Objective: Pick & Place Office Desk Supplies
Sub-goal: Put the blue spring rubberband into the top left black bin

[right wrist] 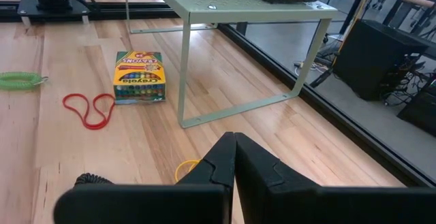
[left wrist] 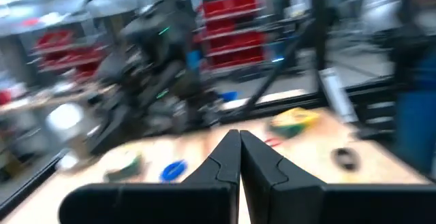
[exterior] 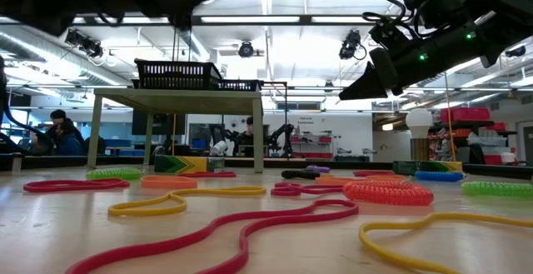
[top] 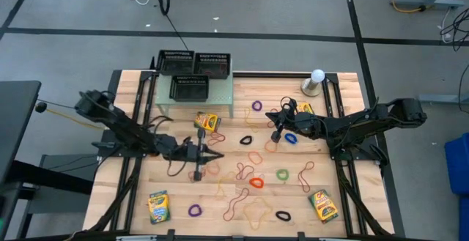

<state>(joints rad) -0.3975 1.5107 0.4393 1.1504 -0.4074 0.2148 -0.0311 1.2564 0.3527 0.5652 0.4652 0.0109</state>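
A wooden table (top: pixel 146 102) fills the high view, rubber bands (top: pixel 256 182) strewn across its centre and lower right, and crayon boxes (top: pixel 207 121) at centre, both lower corners and upper right. Left gripper (top: pixel 213 155), centre-left, has its jaws closed on nothing; right gripper (top: pixel 275 136), right of centre, likewise. The bands look light and floppy — best pinched on one strand. The boxes look stiff, best taken across the narrow sides.

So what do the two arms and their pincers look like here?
Both arms are dark, jointed, with black cabling along them. The left pincer and right pincer each have two matte black angular fingers on a black crossbar. Small green lights glow on the right arm.
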